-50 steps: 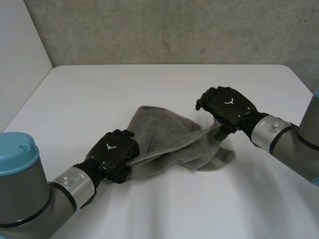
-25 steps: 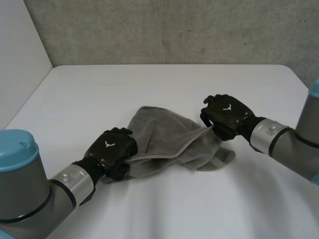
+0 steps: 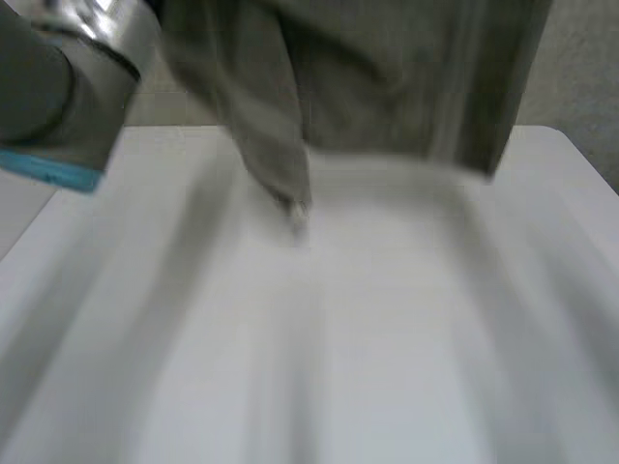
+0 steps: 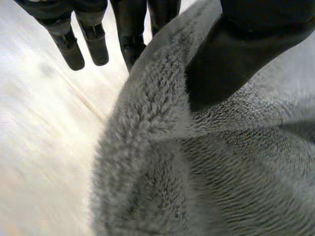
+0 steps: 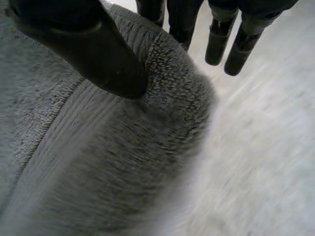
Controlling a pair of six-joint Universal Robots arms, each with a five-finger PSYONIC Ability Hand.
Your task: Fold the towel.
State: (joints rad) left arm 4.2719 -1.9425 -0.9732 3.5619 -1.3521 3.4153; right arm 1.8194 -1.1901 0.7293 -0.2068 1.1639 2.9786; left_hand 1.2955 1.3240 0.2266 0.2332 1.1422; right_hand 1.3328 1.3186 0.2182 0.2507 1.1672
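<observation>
Hanging in the air above the table, the towel spreads across the far side of the head view from about 11 o'clock to 1 o'clock, and no part of it appears to touch the surface. 1 loose corner droops lower than the rest near 12 o'clock, so the bottom hem is uneven. The left arm is raised at about 10 o'clock.

The left hand is clamped on the towel's thick edge. Its thumb presses the cloth from one side and some fingers run behind the fold, while other fingers stand clear just beside the edge. The right hand mirrors this, with its thumb bearing down on the pile close to the rim, some fingers passing behind the cloth, and the rest off it.

I judge this to be the spreading stage, with the 2 hands holding the cloth up so it can be laid flat before any fold.

The risks come from those 2 narrow pinches.
- **Slipping:** each grip sits close to the edge, so a sharp swing or hard stop could pull the plush cloth out from under a thumb.
- **Tucked corner:** the drooping corner would probably reach the table first and could fold under itself.
- **Skewed lay:** if the hands come down at different heights, the towel would lie crooked, and the later fold would then be crooked as well.
</observation>
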